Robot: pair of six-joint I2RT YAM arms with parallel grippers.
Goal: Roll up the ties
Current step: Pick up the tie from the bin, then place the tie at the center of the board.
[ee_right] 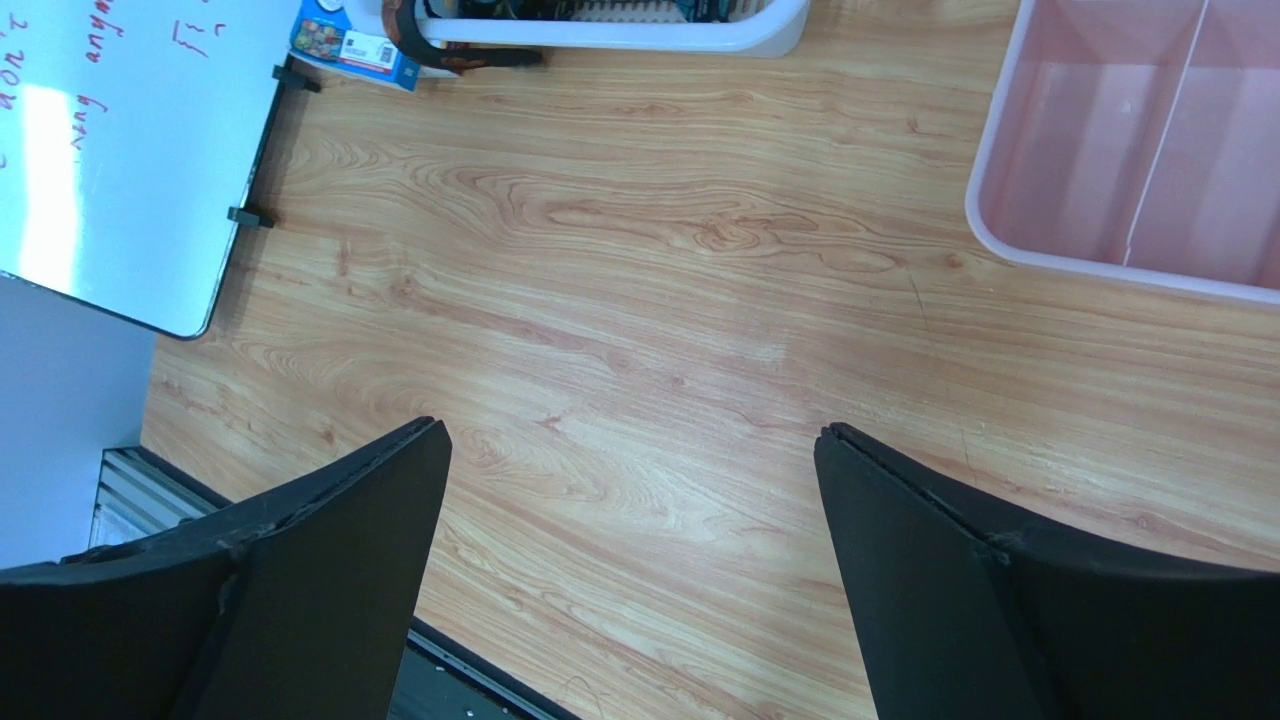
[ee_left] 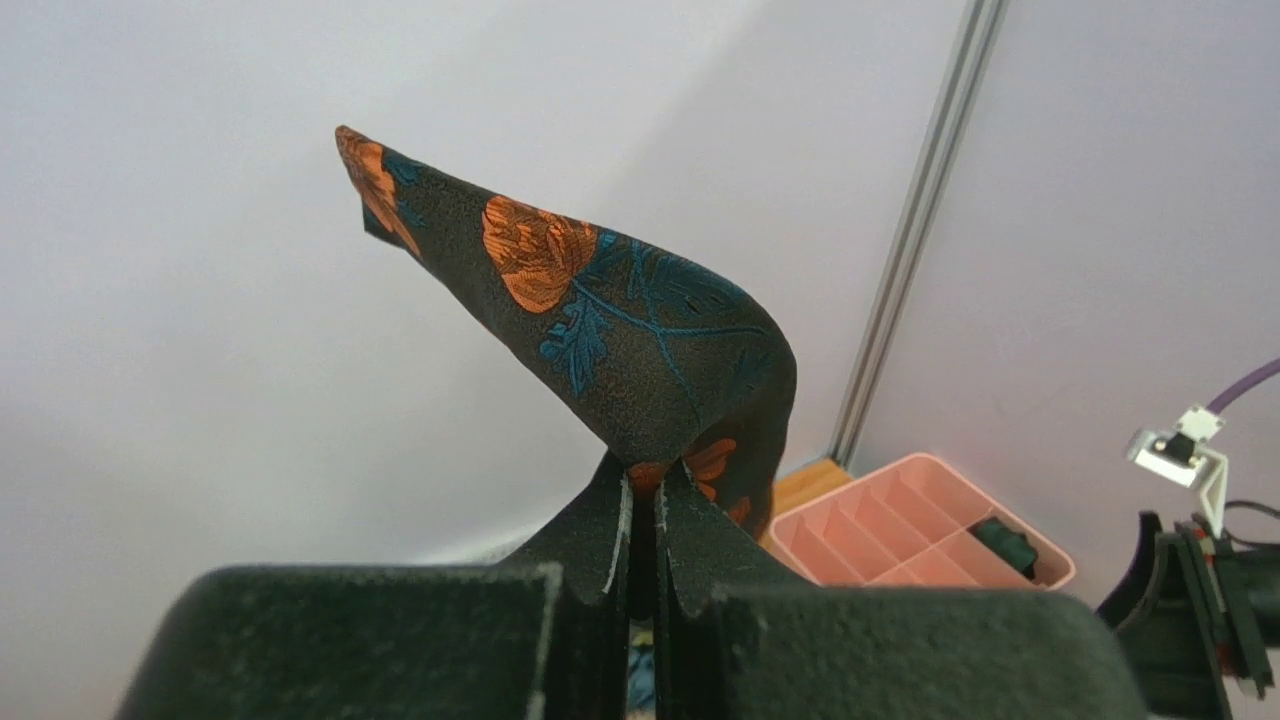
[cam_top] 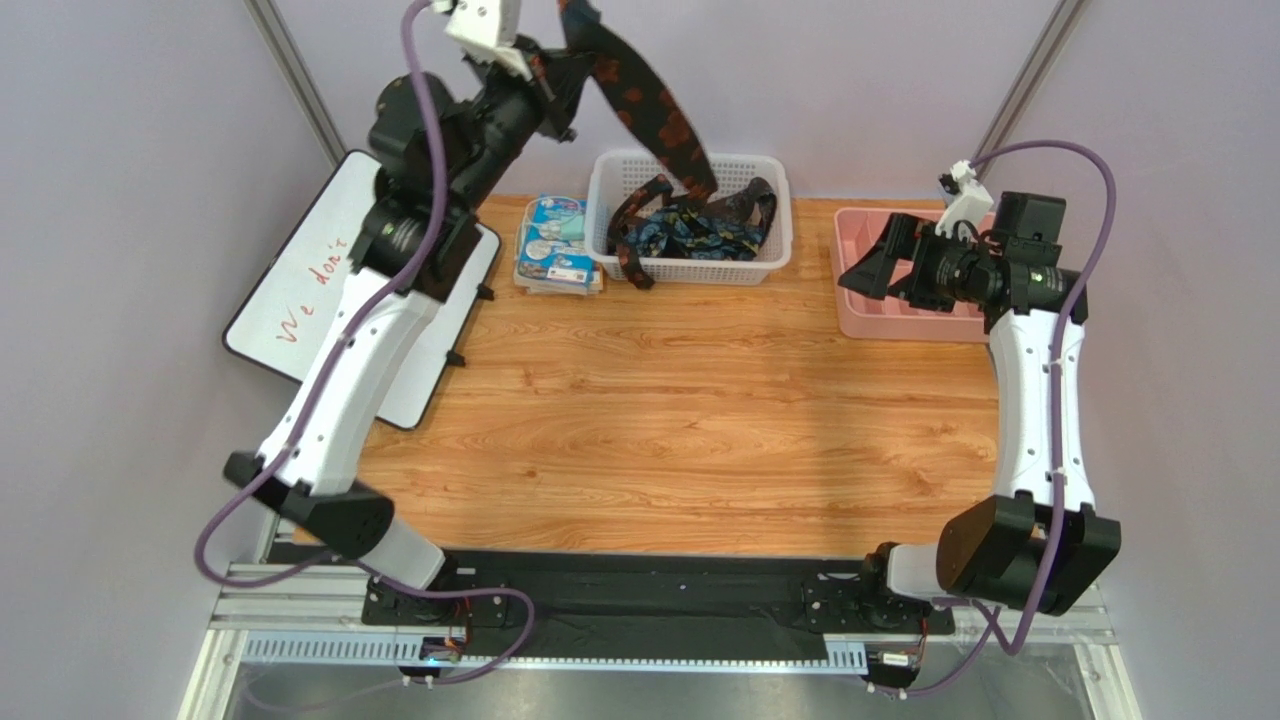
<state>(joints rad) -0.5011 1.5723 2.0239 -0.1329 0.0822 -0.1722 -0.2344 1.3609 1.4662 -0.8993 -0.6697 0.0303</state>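
1. The left end effector [ee_left: 643, 495] is clamped together on a tie [ee_left: 646, 330], raised high near the back wall. The tie slants down with its lower end over the white basket [cam_top: 769, 258].
2. More ties [cam_top: 694, 228] lie tangled in that basket, at the far edge of the table [cam_top: 676, 420].
3. A blue-white packet [cam_top: 558, 243] sits just beside the basket's left side. A whiteboard [cam_top: 301, 300] overhangs the table's left edge, beneath the left arm.
4. A pink compartment tray [cam_top: 860, 312] occupies the far right corner. The right end effector [ee_right: 631, 435], fingers wide apart and holding nothing, hovers by its left end.
5. Open wood runs from the basket row to the arm bases.
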